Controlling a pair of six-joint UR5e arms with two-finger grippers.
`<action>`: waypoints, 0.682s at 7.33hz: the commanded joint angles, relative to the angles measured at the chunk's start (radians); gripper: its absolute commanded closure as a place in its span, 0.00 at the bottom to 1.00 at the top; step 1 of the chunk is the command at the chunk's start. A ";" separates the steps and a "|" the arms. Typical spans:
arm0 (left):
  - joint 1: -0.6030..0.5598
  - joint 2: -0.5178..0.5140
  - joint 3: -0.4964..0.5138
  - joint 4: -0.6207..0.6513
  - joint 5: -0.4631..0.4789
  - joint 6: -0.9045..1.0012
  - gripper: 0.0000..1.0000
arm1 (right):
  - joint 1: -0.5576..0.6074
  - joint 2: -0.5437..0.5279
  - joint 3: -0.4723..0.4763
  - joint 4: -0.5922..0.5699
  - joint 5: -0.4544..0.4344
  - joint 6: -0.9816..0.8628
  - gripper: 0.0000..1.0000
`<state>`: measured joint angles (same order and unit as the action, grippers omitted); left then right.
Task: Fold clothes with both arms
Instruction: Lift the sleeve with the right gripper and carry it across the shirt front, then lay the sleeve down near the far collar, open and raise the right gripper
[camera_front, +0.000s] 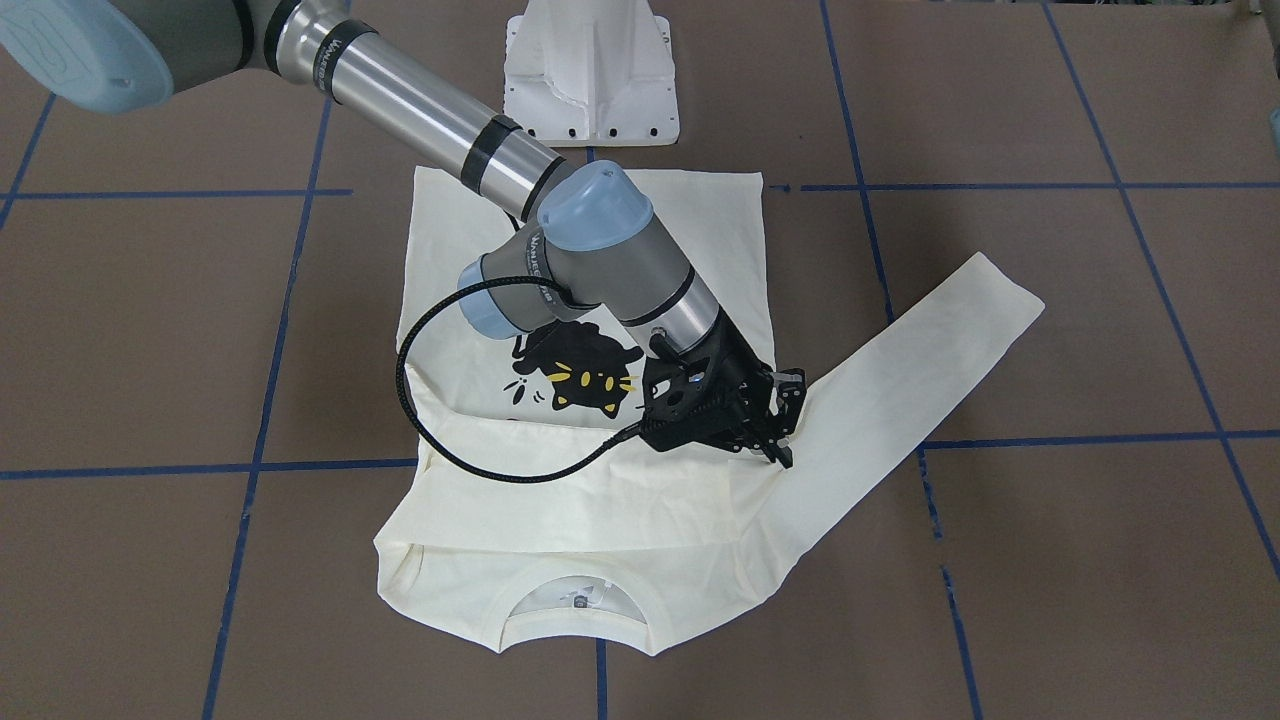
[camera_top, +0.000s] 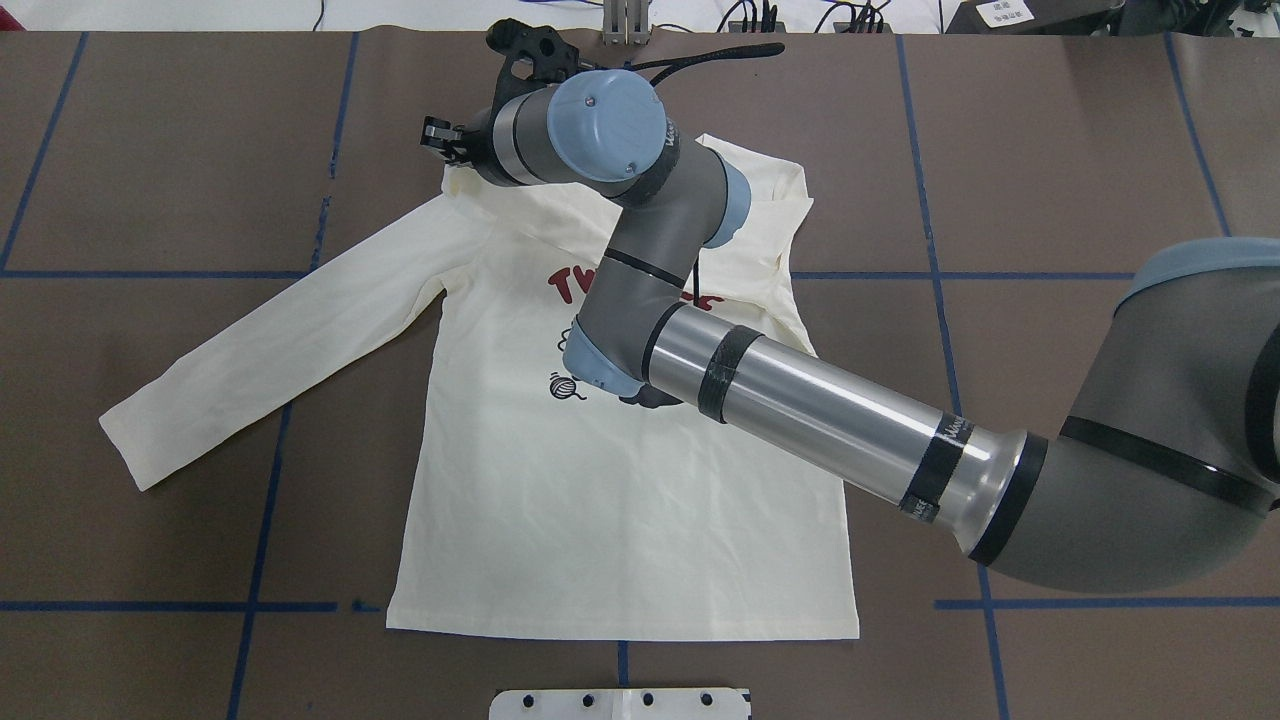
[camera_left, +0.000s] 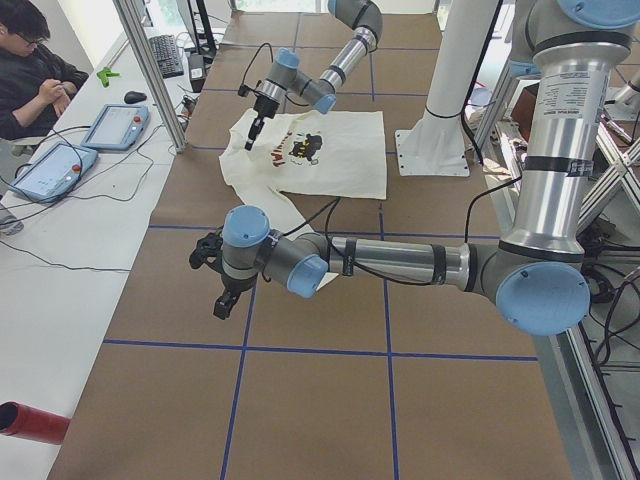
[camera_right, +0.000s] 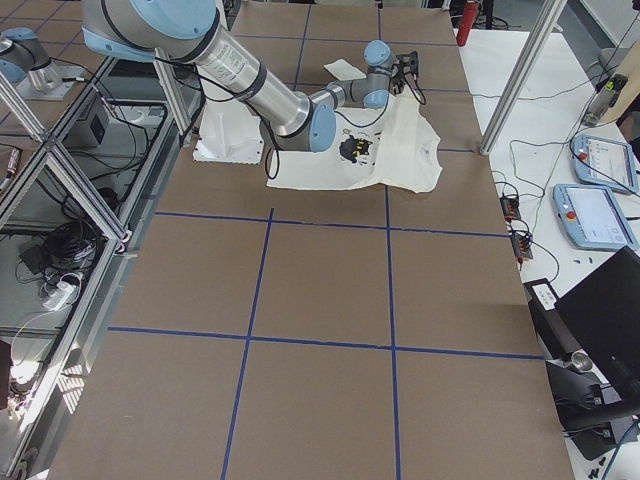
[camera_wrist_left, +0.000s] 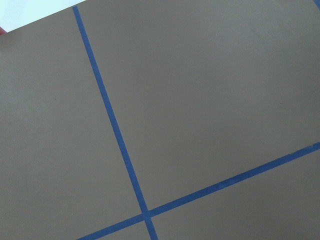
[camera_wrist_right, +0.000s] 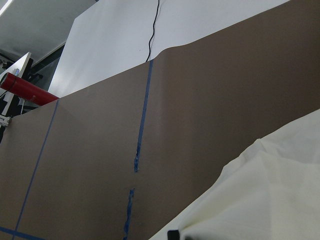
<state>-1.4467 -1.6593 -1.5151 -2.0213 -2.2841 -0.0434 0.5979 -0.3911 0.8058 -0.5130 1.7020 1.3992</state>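
The cream shirt (camera_front: 600, 500) lies flat and front up on the brown table, its black cat print partly under my right arm. One sleeve is folded across the chest; the other sleeve (camera_top: 270, 350) stretches out flat. My right gripper (camera_front: 783, 455) points down at the shoulder where the folded sleeve ends, fingers drawn together with the tips above the cloth. In the overhead view that gripper (camera_top: 432, 135) sits at the shirt's far left shoulder. My left gripper (camera_left: 222, 305) hovers over bare table well away from the shirt (camera_left: 340, 150); I cannot tell whether it is open or shut.
The white pedestal base (camera_front: 590, 80) stands just behind the shirt's hem. Blue tape lines (camera_wrist_left: 112, 120) cross the brown table. A person (camera_left: 30, 70) sits at a side desk with tablets (camera_left: 110, 125), and a red cylinder (camera_left: 30, 420) lies at the table's edge.
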 joint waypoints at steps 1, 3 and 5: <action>0.000 -0.002 0.003 -0.001 0.000 -0.015 0.00 | -0.019 0.000 -0.013 -0.001 -0.044 0.000 0.00; 0.002 -0.003 0.000 -0.001 0.000 -0.026 0.00 | -0.020 0.032 -0.013 -0.001 -0.045 0.085 0.00; 0.006 -0.007 -0.003 -0.002 0.003 -0.094 0.00 | -0.020 0.046 -0.011 -0.057 -0.033 0.169 0.00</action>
<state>-1.4437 -1.6637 -1.5158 -2.0222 -2.2842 -0.0908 0.5785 -0.3513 0.7935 -0.5290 1.6598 1.5298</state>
